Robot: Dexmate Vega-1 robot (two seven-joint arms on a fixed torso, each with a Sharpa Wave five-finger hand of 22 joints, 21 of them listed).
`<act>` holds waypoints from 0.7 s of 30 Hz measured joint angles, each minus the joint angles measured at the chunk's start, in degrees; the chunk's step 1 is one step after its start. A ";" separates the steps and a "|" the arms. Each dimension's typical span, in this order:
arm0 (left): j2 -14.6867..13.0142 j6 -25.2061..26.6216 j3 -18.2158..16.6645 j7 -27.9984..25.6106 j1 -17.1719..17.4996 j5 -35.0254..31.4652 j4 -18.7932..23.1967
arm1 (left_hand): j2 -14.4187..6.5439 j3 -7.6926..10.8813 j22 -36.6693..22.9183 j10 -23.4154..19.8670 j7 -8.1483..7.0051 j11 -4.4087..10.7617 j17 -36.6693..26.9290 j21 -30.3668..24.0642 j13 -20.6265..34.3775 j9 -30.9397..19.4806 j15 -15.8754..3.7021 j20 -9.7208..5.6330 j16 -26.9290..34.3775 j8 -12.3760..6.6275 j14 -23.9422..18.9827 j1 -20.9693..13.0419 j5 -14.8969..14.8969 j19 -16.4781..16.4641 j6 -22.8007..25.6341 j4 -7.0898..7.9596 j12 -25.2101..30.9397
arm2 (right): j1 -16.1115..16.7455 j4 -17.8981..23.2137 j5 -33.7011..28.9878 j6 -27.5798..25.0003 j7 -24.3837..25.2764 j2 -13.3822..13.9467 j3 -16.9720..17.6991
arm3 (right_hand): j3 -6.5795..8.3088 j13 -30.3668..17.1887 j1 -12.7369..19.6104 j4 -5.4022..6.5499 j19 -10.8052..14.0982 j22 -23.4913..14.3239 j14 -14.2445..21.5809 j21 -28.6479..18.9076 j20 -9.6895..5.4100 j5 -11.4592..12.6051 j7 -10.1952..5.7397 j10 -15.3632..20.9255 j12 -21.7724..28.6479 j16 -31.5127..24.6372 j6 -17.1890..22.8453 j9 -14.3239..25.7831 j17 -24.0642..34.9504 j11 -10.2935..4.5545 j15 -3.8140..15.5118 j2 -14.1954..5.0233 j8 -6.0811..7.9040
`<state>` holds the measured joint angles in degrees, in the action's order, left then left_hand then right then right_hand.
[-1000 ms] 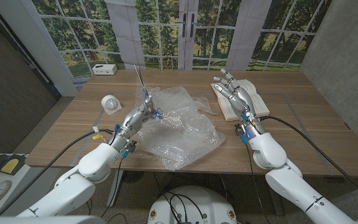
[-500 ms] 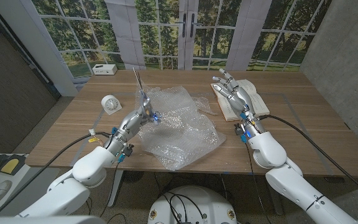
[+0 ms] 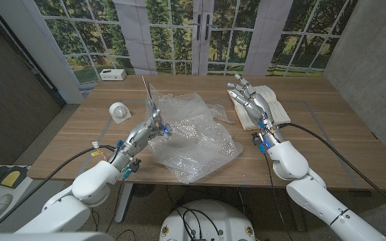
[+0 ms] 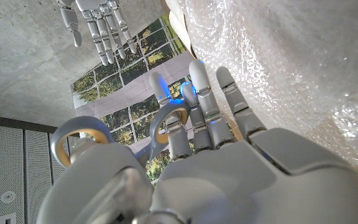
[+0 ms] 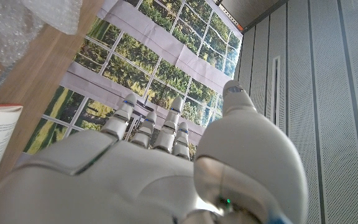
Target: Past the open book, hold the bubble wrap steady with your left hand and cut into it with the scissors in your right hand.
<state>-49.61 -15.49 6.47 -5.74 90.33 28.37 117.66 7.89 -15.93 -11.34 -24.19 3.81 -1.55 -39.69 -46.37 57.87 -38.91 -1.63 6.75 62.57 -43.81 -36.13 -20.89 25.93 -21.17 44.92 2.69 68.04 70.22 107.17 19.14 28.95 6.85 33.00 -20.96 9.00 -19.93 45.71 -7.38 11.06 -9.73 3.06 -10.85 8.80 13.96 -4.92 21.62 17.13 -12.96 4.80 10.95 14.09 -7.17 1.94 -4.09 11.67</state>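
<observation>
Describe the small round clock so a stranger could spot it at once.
Start at the wooden table and go to its far left part, left of the crumpled bubble wrap. The clock stands there: small, white and round-faced, unlike the boxy white device behind it.

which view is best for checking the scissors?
Head view: the scissors show whole, blades pointing up from the left hand over the bubble wrap. Left wrist view shows just the handle loops. Right wrist view gives nothing of them.
</observation>
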 measured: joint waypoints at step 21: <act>-0.97 5.10 -4.27 0.91 4.55 2.01 3.74 | 0.00 -0.01 0.01 0.11 0.00 -0.11 0.06 0.45 -0.06 0.01 -0.07 0.00 0.00 0.84 0.53 0.00 0.38 0.00 0.00 0.00 -0.02 | -2.69 1.66 -6.78 -3.31 2.15 -0.43 -2.17 | 0.40 0.27 0.60 -0.40 0.21 0.00 0.53 0.00 -0.21 0.00 -0.32 1.13 0.00 -0.40 0.32 0.00 -0.26 -0.50 0.11 -0.60 0.00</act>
<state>-50.59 -10.39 2.20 -4.83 94.88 30.38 121.41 7.89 -15.94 -11.32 -24.08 3.81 -1.66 -39.63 -45.93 57.82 -38.90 -1.70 6.75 62.57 -42.97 -35.60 -20.89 26.31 -21.17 44.91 2.69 68.02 67.53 108.83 12.36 25.64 9.00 32.57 -23.13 9.41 -19.67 46.31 -7.78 11.26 -9.73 3.59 -10.85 8.59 13.96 -5.24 22.75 17.13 -13.36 5.12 10.95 13.83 -7.68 2.05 -4.69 11.67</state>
